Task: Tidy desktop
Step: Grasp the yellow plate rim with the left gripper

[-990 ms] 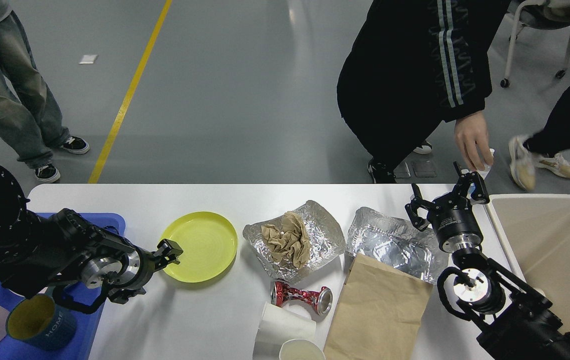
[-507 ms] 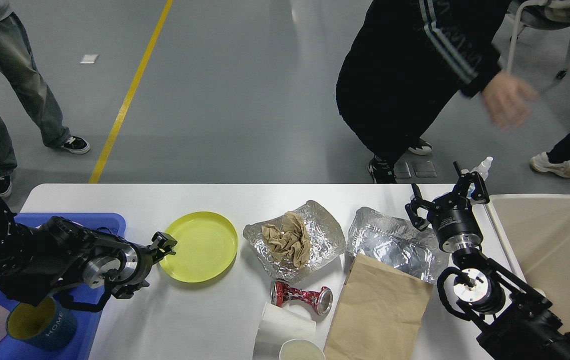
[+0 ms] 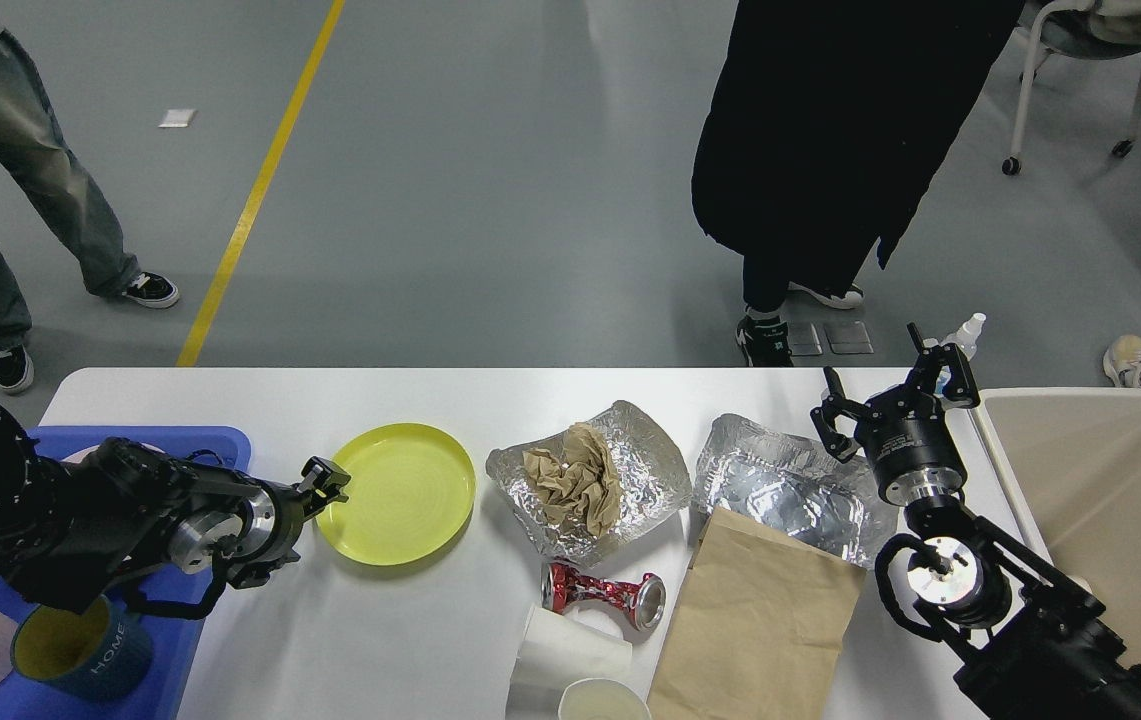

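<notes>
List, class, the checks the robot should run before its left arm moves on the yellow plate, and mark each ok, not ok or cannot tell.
1. Left gripper at the yellow plate rim: ok.
2. Plate gripped: cannot tell.
3. Blue tray has room: cannot tell, arm hides it.
4. Right gripper open and holding nothing: ok.
5. Beige bin within reach for rubbish: ok.
6. Desktop tidy: not ok, crushed can and foil remain.

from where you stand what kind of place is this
Probably a robotics lab or test hall, not a home: a grey floor with a yellow line, bystanders around the white desktop, and staged litter such as a crushed can beside a beige bin.
</notes>
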Robot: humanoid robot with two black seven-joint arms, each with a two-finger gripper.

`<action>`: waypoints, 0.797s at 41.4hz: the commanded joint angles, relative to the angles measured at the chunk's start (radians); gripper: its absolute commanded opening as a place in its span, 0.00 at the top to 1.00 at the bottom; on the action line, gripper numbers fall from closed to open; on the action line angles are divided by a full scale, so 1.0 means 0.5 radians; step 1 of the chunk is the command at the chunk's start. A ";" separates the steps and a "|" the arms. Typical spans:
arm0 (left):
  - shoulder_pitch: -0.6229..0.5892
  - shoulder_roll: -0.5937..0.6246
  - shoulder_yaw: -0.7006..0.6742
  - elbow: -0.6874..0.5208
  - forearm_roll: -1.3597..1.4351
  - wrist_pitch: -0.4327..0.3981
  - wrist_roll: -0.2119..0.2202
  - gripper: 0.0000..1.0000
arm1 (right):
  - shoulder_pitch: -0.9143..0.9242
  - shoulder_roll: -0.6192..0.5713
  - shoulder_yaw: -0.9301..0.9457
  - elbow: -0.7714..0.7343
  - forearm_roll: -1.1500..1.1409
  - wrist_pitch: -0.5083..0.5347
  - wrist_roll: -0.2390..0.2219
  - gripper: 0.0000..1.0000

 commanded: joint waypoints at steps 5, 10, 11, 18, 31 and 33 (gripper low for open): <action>0.010 -0.013 -0.007 0.017 0.107 -0.022 0.003 0.29 | 0.000 0.000 0.000 0.000 0.000 0.000 0.000 0.00; 0.010 -0.013 -0.016 0.017 0.215 -0.025 0.003 0.34 | 0.000 0.000 0.000 0.000 0.000 0.000 0.000 0.00; 0.010 -0.013 -0.019 0.017 0.218 -0.025 0.003 0.35 | 0.000 0.000 0.000 0.000 0.000 0.000 0.000 0.00; 0.010 -0.013 -0.022 0.017 0.224 -0.040 0.003 0.44 | 0.000 0.000 0.000 0.000 0.000 0.000 0.000 0.00; 0.010 -0.013 -0.022 0.017 0.295 -0.132 0.003 0.70 | 0.003 0.000 0.000 0.000 0.000 0.000 0.000 0.00; 0.010 -0.013 -0.022 0.017 0.295 -0.144 0.003 0.72 | 0.000 0.000 0.000 0.000 0.000 0.000 0.000 0.00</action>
